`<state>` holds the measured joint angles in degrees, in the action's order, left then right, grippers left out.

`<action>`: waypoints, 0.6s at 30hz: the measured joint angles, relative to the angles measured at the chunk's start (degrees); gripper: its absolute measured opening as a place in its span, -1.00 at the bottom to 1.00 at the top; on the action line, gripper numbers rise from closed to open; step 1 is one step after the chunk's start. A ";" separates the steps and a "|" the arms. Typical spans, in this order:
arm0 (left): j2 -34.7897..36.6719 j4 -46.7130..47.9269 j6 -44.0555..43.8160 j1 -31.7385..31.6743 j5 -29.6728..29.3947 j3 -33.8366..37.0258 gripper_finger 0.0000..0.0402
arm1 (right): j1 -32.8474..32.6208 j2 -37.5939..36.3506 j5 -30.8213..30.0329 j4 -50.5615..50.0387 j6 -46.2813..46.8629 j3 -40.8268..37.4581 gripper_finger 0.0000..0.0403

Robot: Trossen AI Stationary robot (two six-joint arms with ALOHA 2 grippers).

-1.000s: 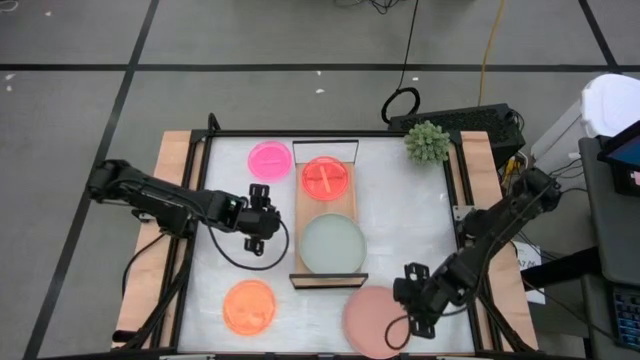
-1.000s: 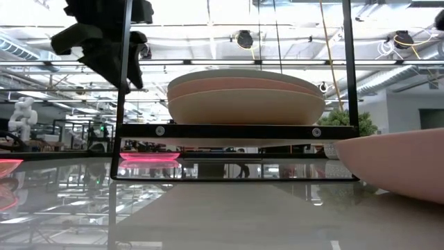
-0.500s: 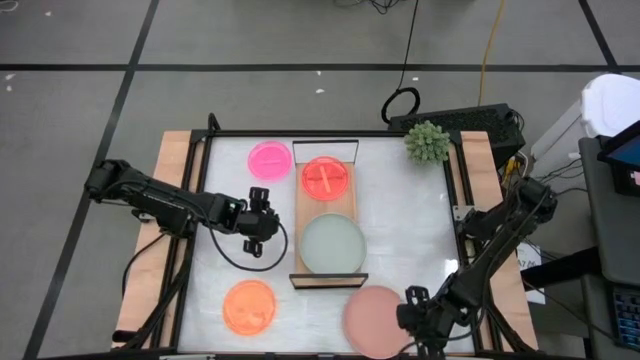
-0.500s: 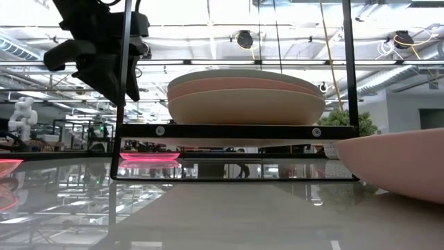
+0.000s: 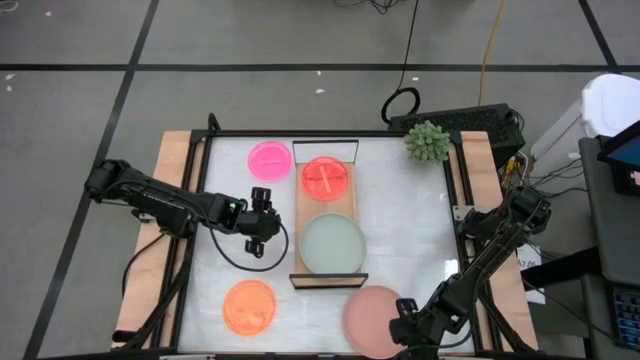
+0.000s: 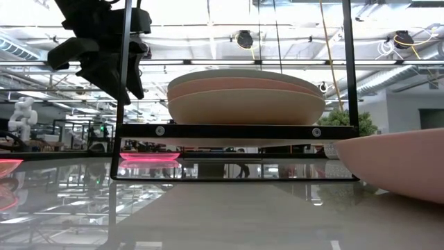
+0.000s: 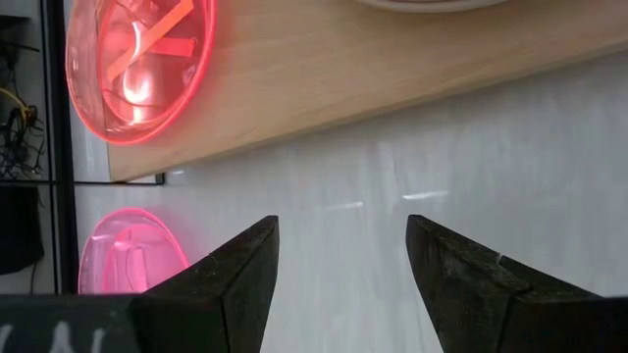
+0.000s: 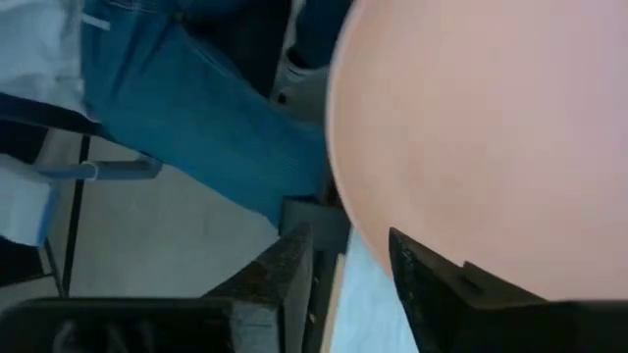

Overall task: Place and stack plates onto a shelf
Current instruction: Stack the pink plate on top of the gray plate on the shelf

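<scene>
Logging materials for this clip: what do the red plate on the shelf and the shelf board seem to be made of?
The red plate looks like glossy translucent plastic: light glows through it. The shelf board looks like pale matte wood, possibly laminate, with faint grain.

A white table top (image 5: 400, 220) with wooden strips along its left and right edges and a black frame around it carries everything. A long light-wood shelf (image 5: 326, 215) stands near the middle, running from the far edge toward the near one, with a black wire frame at each short end. On the shelf lie a translucent orange-red plate (image 5: 326, 177) at its far end and a stack topped by a pale grey-green plate (image 5: 332, 244) at its near end. Directly on the table lie a hot-pink plate (image 5: 269, 159) near the far edge just left of the shelf, an orange plate (image 5: 249, 306) toward the near left corner, a dusty-pink plate (image 5: 368, 318) at the near edge, and a spiky green plant (image 5: 427, 142) at the far right corner.
</scene>
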<state>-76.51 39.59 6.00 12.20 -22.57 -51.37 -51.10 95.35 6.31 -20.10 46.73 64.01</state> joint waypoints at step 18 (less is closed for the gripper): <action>-0.02 -0.37 -0.30 -0.03 0.00 0.00 0.14 | -0.76 -0.04 -1.86 1.58 -14.53 -0.49 -0.36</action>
<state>-76.53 39.22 5.69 12.16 -22.57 -51.37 -51.86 95.31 4.44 -18.53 32.20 63.52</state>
